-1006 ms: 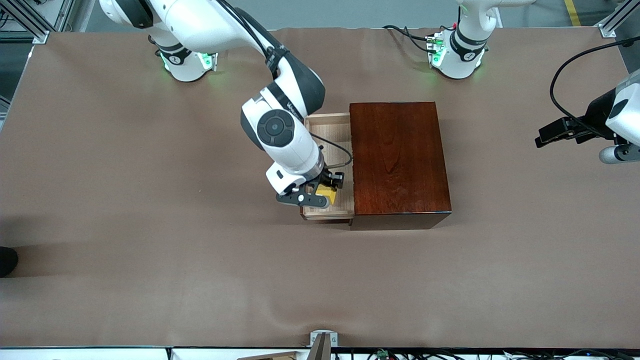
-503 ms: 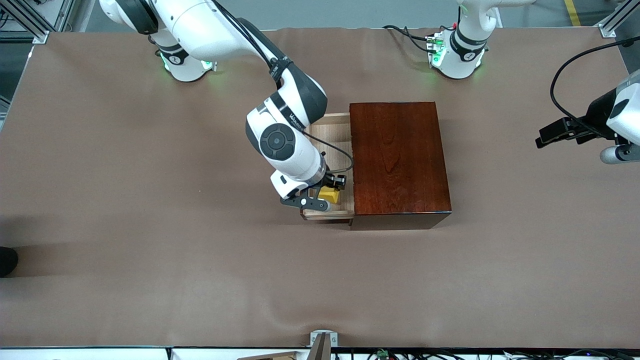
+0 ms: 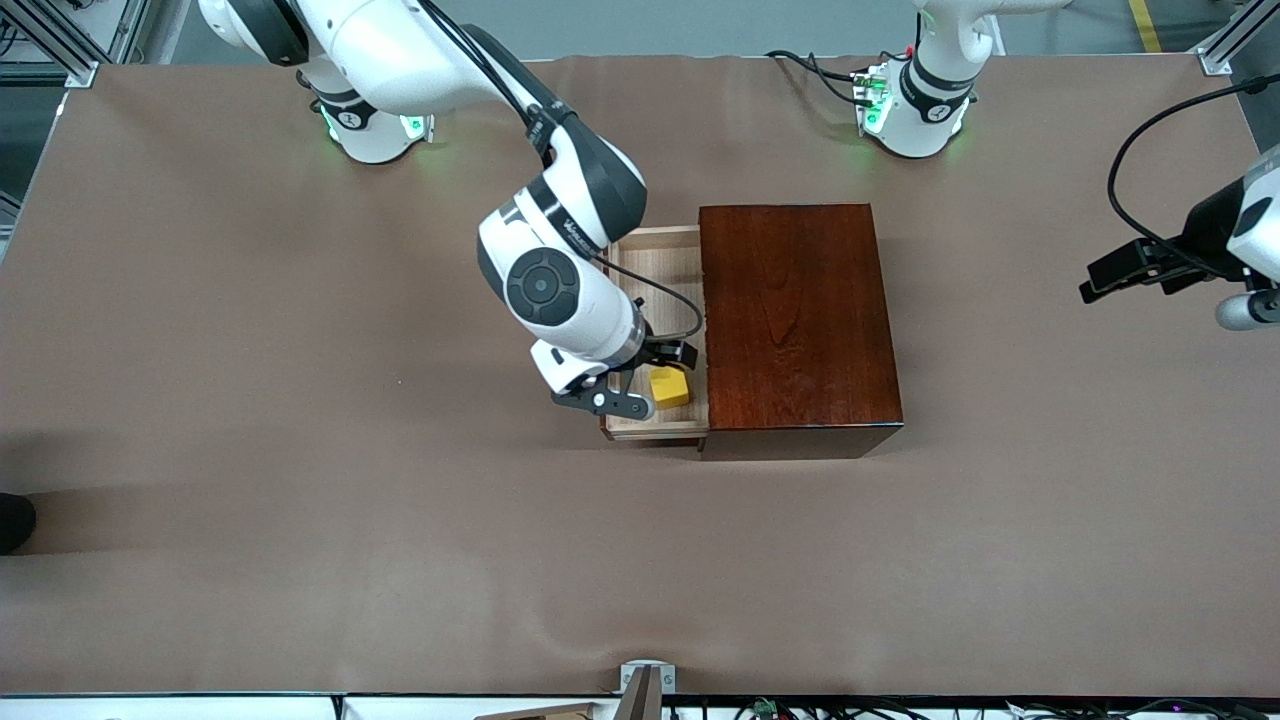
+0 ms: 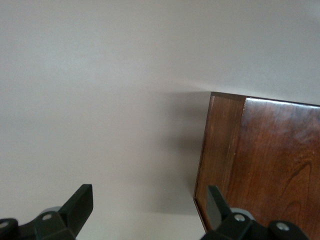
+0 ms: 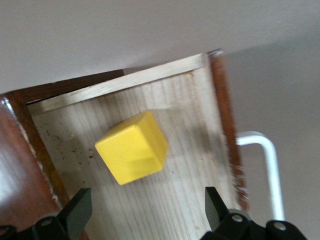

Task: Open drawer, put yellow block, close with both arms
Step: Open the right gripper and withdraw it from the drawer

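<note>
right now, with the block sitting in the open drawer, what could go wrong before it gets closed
The right claw hangs open just over the yellow block in the drawer; lifting out crookedly could clip the block or the drawer wall.

Pushing the white handle off-centre might skew the drawer or slide the wooden box.

The left claw waits open high over bare table, off to the side of the box, so nothing braces the box yet.

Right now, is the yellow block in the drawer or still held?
In: the yellow block lies on the drawer floor, the right gripper open above it.
</note>
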`<state>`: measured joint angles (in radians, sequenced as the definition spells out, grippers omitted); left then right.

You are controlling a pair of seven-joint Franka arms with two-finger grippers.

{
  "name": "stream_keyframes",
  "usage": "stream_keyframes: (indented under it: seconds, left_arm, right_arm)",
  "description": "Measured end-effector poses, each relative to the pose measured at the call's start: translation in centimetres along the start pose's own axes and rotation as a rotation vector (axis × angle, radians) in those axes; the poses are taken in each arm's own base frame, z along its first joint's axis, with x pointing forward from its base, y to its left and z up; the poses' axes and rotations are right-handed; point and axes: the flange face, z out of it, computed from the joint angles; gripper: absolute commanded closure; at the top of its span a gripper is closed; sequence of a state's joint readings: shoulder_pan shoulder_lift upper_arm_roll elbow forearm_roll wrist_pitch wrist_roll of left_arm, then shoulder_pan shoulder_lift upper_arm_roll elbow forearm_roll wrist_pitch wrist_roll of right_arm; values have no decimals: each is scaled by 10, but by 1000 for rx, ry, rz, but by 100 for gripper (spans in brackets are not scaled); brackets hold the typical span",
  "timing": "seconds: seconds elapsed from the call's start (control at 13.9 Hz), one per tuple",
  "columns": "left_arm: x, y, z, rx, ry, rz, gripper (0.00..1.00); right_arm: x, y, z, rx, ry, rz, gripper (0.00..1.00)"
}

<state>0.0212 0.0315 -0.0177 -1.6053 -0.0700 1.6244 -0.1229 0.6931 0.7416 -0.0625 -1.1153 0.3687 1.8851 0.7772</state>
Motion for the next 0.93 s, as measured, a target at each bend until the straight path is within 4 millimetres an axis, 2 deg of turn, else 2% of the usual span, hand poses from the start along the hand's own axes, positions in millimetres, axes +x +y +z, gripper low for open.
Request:
stream_keyframes:
  seconds: [0.07,0.14,0.29,0.36,0.43,0.5,0.65,0.72,0.93]
  left_arm:
    - [0,-1,0,4,3,1,0]
    - [0,4,0,17,5,11,0]
    - [-5,27,0,52,12,50,0]
    - [-7,37,-3,58,20,61,0]
    - [-9,42,-8,59,30,69,0]
    - [-11,43,-15,58,41,72,0]
    - [-15,46,-23,56,54,77,0]
    - [-16,49,-25,56,56,82,0]
    - [-21,57,-25,59,40,98,0]
  right_arm:
    - [4,7,-26,3,0,10,0]
    - [10,19,-60,11,2,24,0]
    - [17,55,-139,1,23,16,0]
    - [16,77,-173,-59,58,-17,0]
    - [10,95,-198,-126,97,-56,0]
    - [1,110,-215,-178,121,-97,0]
    - [-10,146,-235,-229,128,-146,0]
    - [-8,173,-246,-236,118,-167,0]
    - [3,273,-278,-227,92,-168,0]
